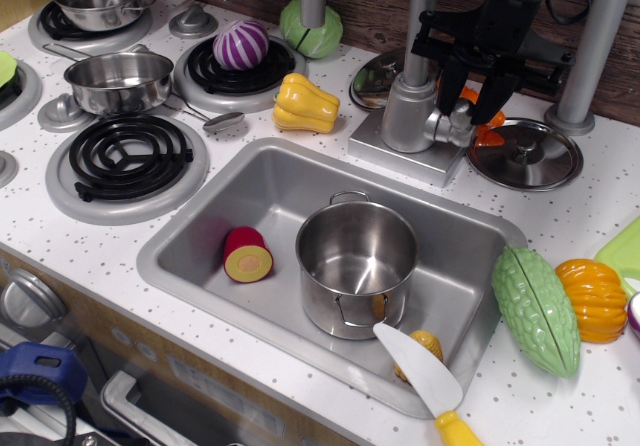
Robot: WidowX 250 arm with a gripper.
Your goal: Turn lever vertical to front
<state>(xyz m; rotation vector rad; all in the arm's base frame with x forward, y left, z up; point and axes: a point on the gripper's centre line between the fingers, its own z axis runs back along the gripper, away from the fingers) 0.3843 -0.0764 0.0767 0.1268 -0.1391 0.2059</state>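
The silver-grey lever (pixel 461 115) sticks out on a short stub from the right side of the faucet body (pixel 407 111), behind the sink. Only its lower part shows; the paddle is mostly hidden by my black gripper (pixel 472 104). The gripper has come down from above, with one finger (pixel 447 88) on the left of the lever and the other finger (pixel 497 94) on its right. The jaws stand apart around the lever, and I cannot tell whether a finger touches it.
The tall faucet spout (pixel 418 6) rises just left of the gripper. A grey pole (pixel 592 51) stands at the right, with a pot lid (pixel 527 153) and orange toy food (pixel 487 126) below. The sink (pixel 250 181) holds a steel pot (pixel 356 262). A yellow pepper (pixel 305 104) lies left of the faucet.
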